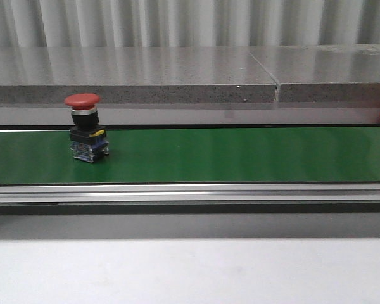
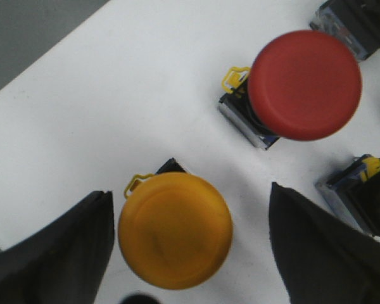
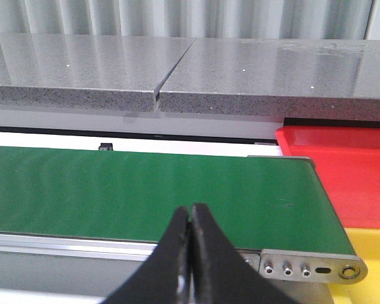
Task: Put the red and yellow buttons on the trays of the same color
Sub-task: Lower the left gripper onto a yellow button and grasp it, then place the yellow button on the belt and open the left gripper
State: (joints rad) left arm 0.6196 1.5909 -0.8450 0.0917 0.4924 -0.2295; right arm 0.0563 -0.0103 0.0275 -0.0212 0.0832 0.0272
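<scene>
A red-capped button [image 1: 84, 126] with a black collar, a yellow clip and a clear bluish base sits on a plain dark green belt [image 1: 240, 155]; the belt's frame [image 1: 190, 193] is silver, the ledge [image 1: 133, 76] behind it speckled grey; a yellow button [image 2: 175, 230] and a second red button [image 2: 304, 84] stand on the white worktop [image 2: 114, 107]; the left pincer [image 2: 190, 253] and right pincer [image 3: 191, 253] are black; a red tray [image 3: 348, 171] lies beside a yellow tray [image 3: 373, 266].

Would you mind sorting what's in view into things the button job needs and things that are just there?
Job:
red button on belt
yellow button
red button on white surface
red tray
yellow tray

Just there:
green belt
grey ledge
</scene>
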